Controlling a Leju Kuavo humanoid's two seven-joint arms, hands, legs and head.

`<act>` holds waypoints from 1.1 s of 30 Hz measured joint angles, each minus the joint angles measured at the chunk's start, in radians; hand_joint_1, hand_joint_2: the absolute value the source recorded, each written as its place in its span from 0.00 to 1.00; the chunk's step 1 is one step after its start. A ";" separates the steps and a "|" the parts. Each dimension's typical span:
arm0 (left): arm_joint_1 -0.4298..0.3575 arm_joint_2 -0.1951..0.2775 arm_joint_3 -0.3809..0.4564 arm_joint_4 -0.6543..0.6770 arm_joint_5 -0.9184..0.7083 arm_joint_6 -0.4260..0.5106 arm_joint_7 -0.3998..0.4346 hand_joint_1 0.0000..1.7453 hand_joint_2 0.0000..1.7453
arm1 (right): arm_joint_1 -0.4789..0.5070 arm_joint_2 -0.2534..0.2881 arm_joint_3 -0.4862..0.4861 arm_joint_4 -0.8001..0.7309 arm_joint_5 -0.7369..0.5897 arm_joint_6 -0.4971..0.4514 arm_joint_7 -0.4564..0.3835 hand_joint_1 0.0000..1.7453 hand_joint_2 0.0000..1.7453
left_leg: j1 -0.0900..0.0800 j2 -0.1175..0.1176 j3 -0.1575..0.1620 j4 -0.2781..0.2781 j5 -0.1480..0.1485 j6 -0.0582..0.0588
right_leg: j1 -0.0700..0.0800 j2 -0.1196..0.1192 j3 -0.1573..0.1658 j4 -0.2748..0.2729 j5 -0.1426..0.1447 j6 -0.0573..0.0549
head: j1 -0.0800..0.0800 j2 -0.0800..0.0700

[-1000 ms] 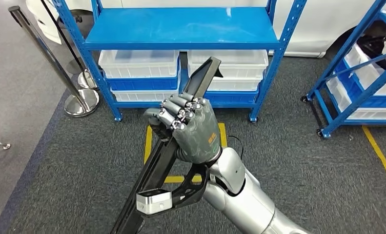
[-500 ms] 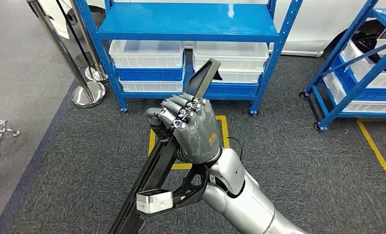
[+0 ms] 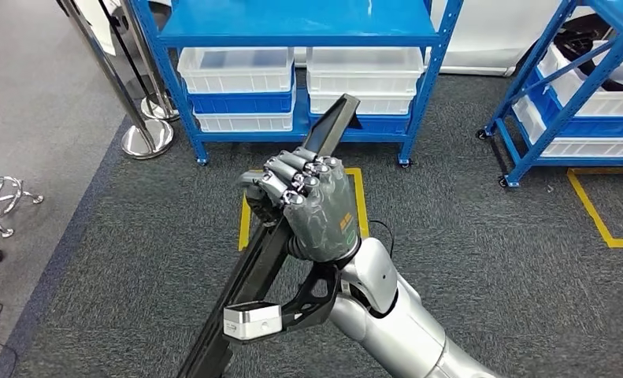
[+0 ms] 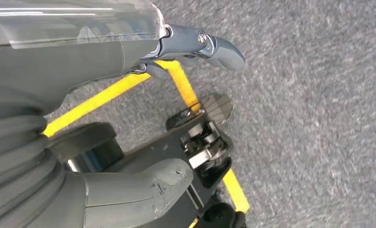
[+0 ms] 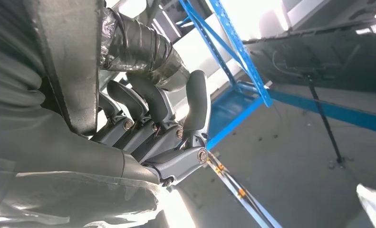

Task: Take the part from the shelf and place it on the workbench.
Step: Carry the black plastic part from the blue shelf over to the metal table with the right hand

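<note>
Ahead, on grey carpet: blue shelf (image 3: 292, 31) carrying 2 stacks of white and blue bins (image 3: 237, 69) on its lower level. Nearer, held up before the body and well clear of the shelf: long black part (image 3: 280, 244), tilted, upper end toward the shelf. Wrapped tight round it near its upper end: right hand (image 3: 308, 209). Hanging over yellow floor tape (image 4: 181, 85): left hand (image 4: 129, 47), fingers apart, holding nothing.

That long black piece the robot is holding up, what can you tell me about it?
The long black part is a narrow, flat-sided bar, dark and matte, maybe plastic or coated metal. It tilts, its upper end toward the blue shelf and its lower end passing the picture's bottom edge. The right hand grips it near its upper end, fingers wrapped over it. Nothing else touches it. The right wrist view shows it close up, a dull grey face.
</note>
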 joint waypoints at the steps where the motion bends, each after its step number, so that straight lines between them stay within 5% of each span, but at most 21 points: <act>1: 0.002 0.000 0.000 0.000 0.000 0.000 0.000 0.00 1.00 | 0.000 0.000 0.000 0.001 0.000 0.000 0.000 1.00 1.00 | 0.002 -0.001 -0.013 0.036 -0.048 -0.004 | -0.002 -0.002 -0.015 -0.001 0.015 -0.007 | 0.000 0.000; 3: 0.003 0.000 0.000 0.000 -0.001 0.000 0.000 0.00 1.00 | 0.000 0.000 0.000 0.002 0.001 0.002 0.002 1.00 1.00 | 0.004 -0.002 -0.039 0.155 -0.156 -0.009 | 0.000 -0.003 -0.050 0.000 0.044 -0.014 | -0.001 0.000; 4: 0.002 0.000 0.000 0.000 -0.001 -0.001 0.000 0.00 1.00 | 0.000 0.000 0.000 0.002 0.003 0.005 0.003 1.00 1.00 | 0.004 -0.002 -0.044 0.214 -0.184 -0.010 | 0.001 -0.003 -0.070 0.002 0.059 -0.016 | -0.001 0.000; 6: 0.000 0.000 0.000 0.000 -0.001 -0.001 0.000 0.00 1.00 | 0.000 -0.001 0.000 0.004 0.008 0.012 0.005 1.00 1.00 | 0.004 -0.002 -0.014 0.262 -0.158 -0.008 | 0.004 -0.003 -0.117 0.008 0.091 -0.015 | -0.001 0.000; 8: -0.002 0.000 0.000 0.000 -0.001 -0.001 0.000 0.00 1.00 | -0.001 -0.001 0.000 0.004 0.012 0.017 0.006 1.00 1.00 | 0.002 -0.002 0.076 0.193 -0.113 -0.001 | 0.004 -0.003 -0.160 0.017 0.119 -0.011 | -0.001 0.000; 10: -0.009 0.000 0.000 -0.001 -0.001 0.000 -0.002 0.00 1.00 | -0.003 -0.001 0.000 0.002 0.014 0.021 0.007 1.00 1.00 | -0.004 -0.002 0.189 0.048 -0.145 0.009 | 0.005 -0.003 -0.186 0.023 0.143 -0.004 | -0.001 0.000; 12: -0.015 0.000 -0.001 -0.002 -0.001 0.001 -0.004 0.00 1.00 | -0.006 -0.001 0.000 0.001 0.015 0.029 0.007 1.00 1.00 | -0.010 -0.003 0.240 -0.041 -0.180 0.020 | 0.003 -0.006 -0.195 0.018 0.169 0.006 | -0.001 0.000; 19: -0.016 0.000 -0.001 -0.002 -0.001 0.002 -0.005 0.00 1.00 | -0.007 -0.001 0.000 0.001 0.015 0.034 0.008 1.00 1.00 | -0.014 -0.003 0.235 -0.045 -0.176 0.028 | -0.001 -0.009 -0.195 0.010 0.184 0.013 | -0.001 0.000; 21: -0.013 -0.001 -0.001 -0.002 0.000 0.002 -0.007 0.00 1.00 | -0.008 -0.005 0.000 0.001 0.006 0.042 0.009 1.00 1.00 | -0.009 0.002 0.222 -0.054 -0.148 0.040 | -0.001 -0.003 -0.204 0.024 0.152 0.022 | 0.000 0.000; 22: -0.012 -0.001 -0.001 -0.002 0.001 0.002 -0.012 0.00 1.00 | -0.009 -0.008 0.000 0.001 -0.003 0.047 0.008 1.00 1.00 | -0.007 0.004 0.203 -0.058 -0.125 0.047 | -0.003 0.001 -0.218 0.081 0.093 0.029 | 0.000 0.000; 24: -0.011 -0.002 -0.003 -0.002 0.000 0.003 -0.025 0.00 1.00 | -0.012 -0.016 0.000 0.001 -0.017 0.057 0.004 1.00 1.00 | -0.002 0.008 0.122 -0.048 -0.065 0.045 | -0.017 0.004 -0.172 0.174 0.044 0.046 | 0.000 0.000; 25: -0.011 -0.002 -0.004 -0.002 -0.002 0.003 -0.031 0.00 1.00 | -0.013 -0.019 0.000 0.000 -0.020 0.059 0.000 1.00 1.00 | -0.001 0.008 0.083 -0.037 -0.043 0.039 | -0.022 0.004 -0.117 0.175 0.018 0.052 | 0.000 0.000; 26: -0.010 -0.002 -0.005 -0.002 -0.005 0.003 -0.034 0.00 1.00 | -0.014 -0.022 0.000 -0.002 -0.017 0.059 -0.003 1.00 1.00 | 0.000 0.008 0.054 -0.024 -0.027 0.030 | -0.025 0.004 -0.050 0.118 0.020 0.052 | 0.000 0.000; 28: -0.008 -0.002 -0.009 -0.002 -0.009 0.003 -0.034 0.00 1.00 | -0.015 -0.023 0.000 -0.006 -0.010 0.057 -0.007 1.00 1.00 | 0.000 0.007 0.040 -0.014 -0.015 0.015 | -0.019 0.006 0.011 0.024 -0.028 0.041 | 0.000 0.000; 30: -0.005 -0.003 -0.012 -0.002 -0.012 0.003 -0.033 0.00 1.00 | -0.016 -0.025 0.000 -0.007 -0.005 0.056 -0.008 1.00 1.00 | 0.005 0.006 0.034 -0.012 -0.007 0.001 | -0.016 0.005 0.008 0.012 -0.024 0.023 | -0.001 0.000; 33: 0.000 -0.003 -0.012 -0.002 -0.016 0.002 -0.033 0.00 1.00 | -0.016 -0.027 0.000 -0.007 -0.002 0.056 -0.009 1.00 1.00 | 0.011 0.003 -0.008 0.088 -0.086 -0.013 | -0.016 0.002 -0.007 0.008 -0.003 -0.001 | -0.001 0.000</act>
